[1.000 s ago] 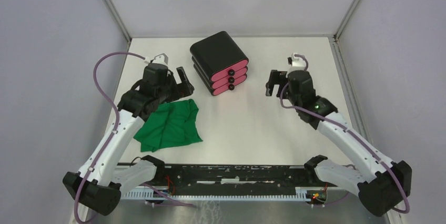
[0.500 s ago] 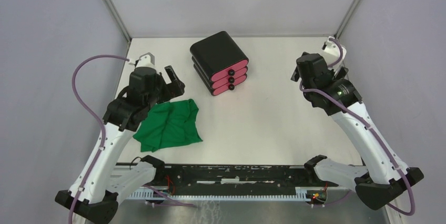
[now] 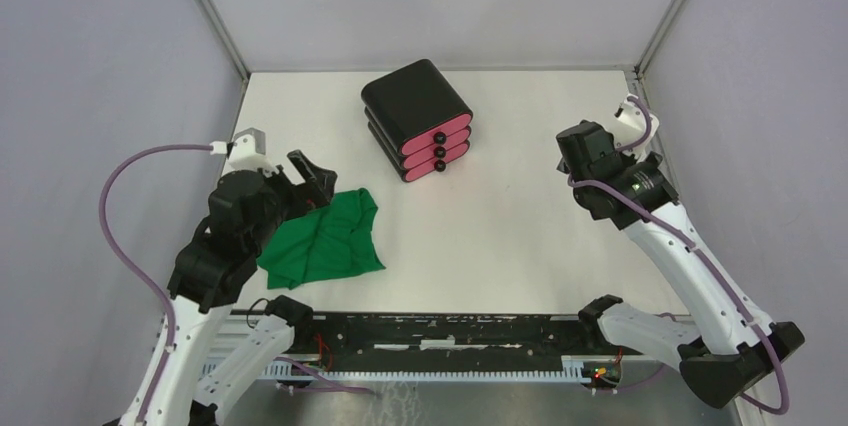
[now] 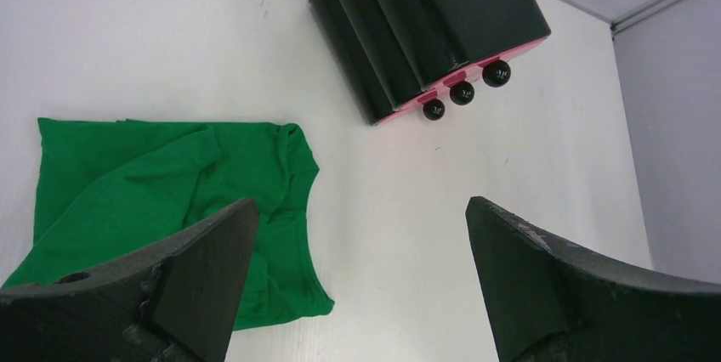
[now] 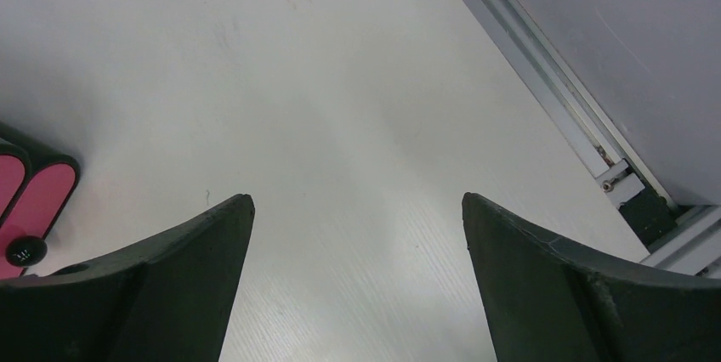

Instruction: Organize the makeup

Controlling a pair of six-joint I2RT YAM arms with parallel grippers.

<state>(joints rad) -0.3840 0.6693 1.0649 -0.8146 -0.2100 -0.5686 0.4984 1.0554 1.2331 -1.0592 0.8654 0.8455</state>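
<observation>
The makeup is out of view in every frame. My left gripper [image 3: 306, 178] [image 4: 359, 202] hangs open and empty over the far edge of the green cloth [image 3: 325, 238] [image 4: 170, 183]. My right gripper [image 3: 570, 153] [image 5: 357, 197] is open and empty too, above bare table at the right side. The black box with pink drawers [image 3: 418, 111] [image 4: 434, 14] stands at the middle back. All three of its drawers are shut, their round black knobs facing the near right. Only its corner [image 5: 34, 196] shows in the right wrist view.
The green cloth lies crumpled at the near left. A metal frame rail [image 5: 544, 73] and grey walls bound the white table [image 3: 500, 226] on the right and back. The arm bases and a cable rail [image 3: 430, 346] line the near edge.
Both arms have drawn away from the box. The left one pulled back toward the near left over the cloth; the right one swung out to the right side. Both grippers stayed open.
</observation>
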